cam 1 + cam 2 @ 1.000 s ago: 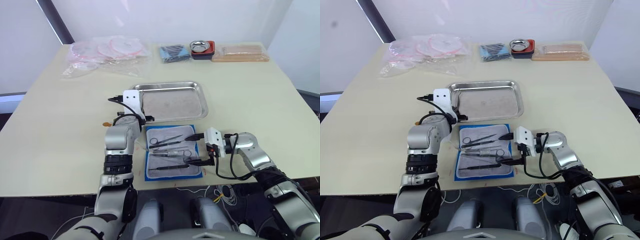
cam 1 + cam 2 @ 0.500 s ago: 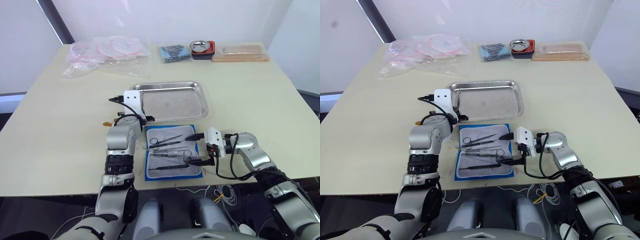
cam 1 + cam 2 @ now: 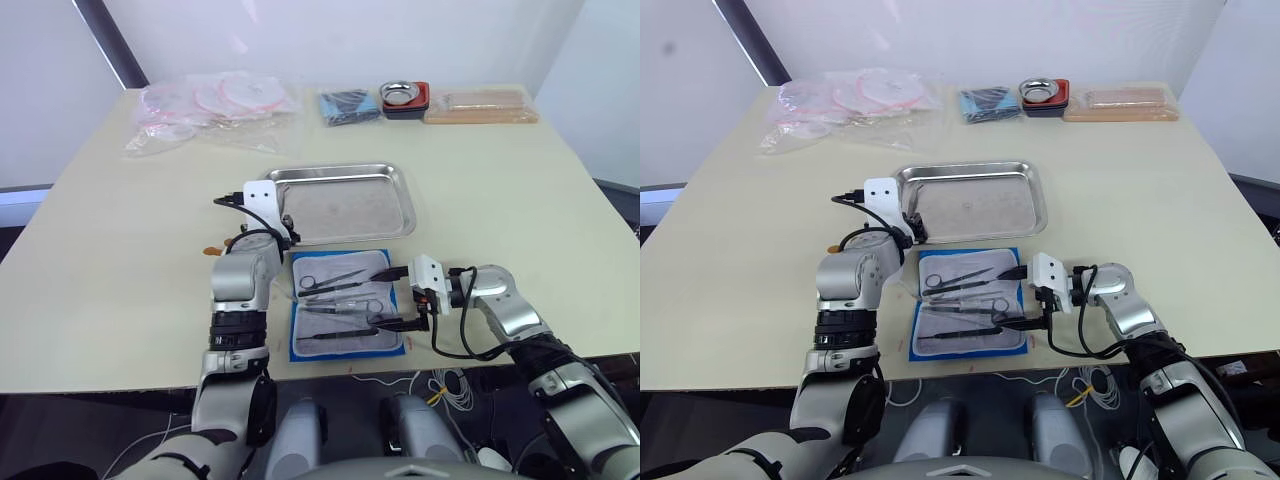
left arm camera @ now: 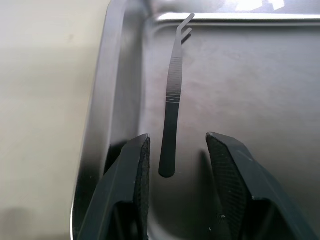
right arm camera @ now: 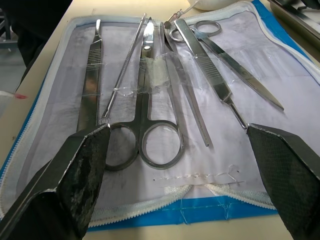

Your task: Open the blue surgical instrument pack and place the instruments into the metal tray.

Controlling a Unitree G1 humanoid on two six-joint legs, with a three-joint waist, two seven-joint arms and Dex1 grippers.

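Left wrist view: tweezers (image 4: 172, 105) lie in metal tray (image 4: 107, 85), released.

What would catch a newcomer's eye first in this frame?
The blue surgical instrument pack lies open at the table's near edge, silver instruments still in its clear sleeves, the open right gripper at its right side. Just beyond it, the open left gripper hangs over tweezers lying in the metal tray.
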